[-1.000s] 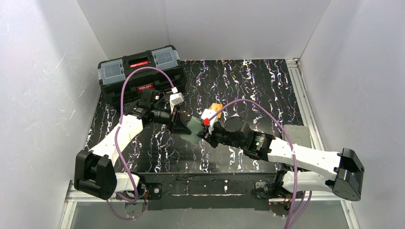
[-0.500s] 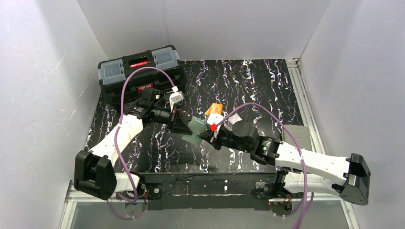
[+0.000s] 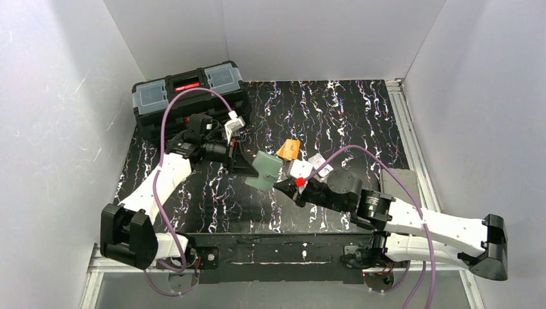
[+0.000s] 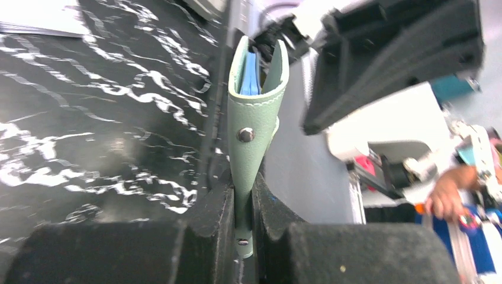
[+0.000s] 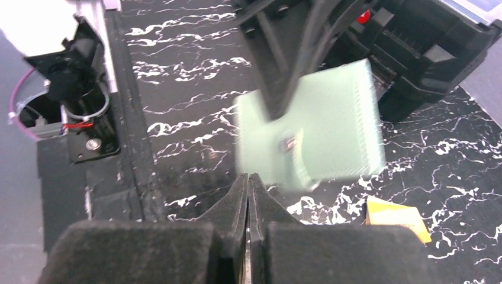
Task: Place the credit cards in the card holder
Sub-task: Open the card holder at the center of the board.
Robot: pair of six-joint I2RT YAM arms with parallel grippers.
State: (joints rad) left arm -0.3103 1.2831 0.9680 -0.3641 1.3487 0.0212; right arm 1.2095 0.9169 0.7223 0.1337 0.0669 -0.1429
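The mint-green card holder (image 3: 265, 170) hangs above the table, and my left gripper (image 3: 248, 164) is shut on its left edge. In the left wrist view the card holder (image 4: 254, 106) stands edge-on between the pads (image 4: 216, 213), gaping slightly at its far end with blue lining showing. My right gripper (image 3: 281, 187) is shut just right of it and below, with nothing visible between its jaws. From the right wrist the card holder (image 5: 331, 130) floats ahead of the shut gripper (image 5: 248, 180). An orange credit card (image 3: 288, 149) and a white one (image 3: 317, 160) lie on the table behind.
A black toolbox (image 3: 187, 96) with a red strip stands at the back left, close behind the left arm. A grey plate (image 3: 399, 183) lies by the right rail. The orange card (image 5: 393, 218) sits beyond my right fingers. White walls enclose the table.
The left gripper has shut on the card holder and turned it up so its face shows from above. The right gripper has drawn back toward the near right, off the holder.
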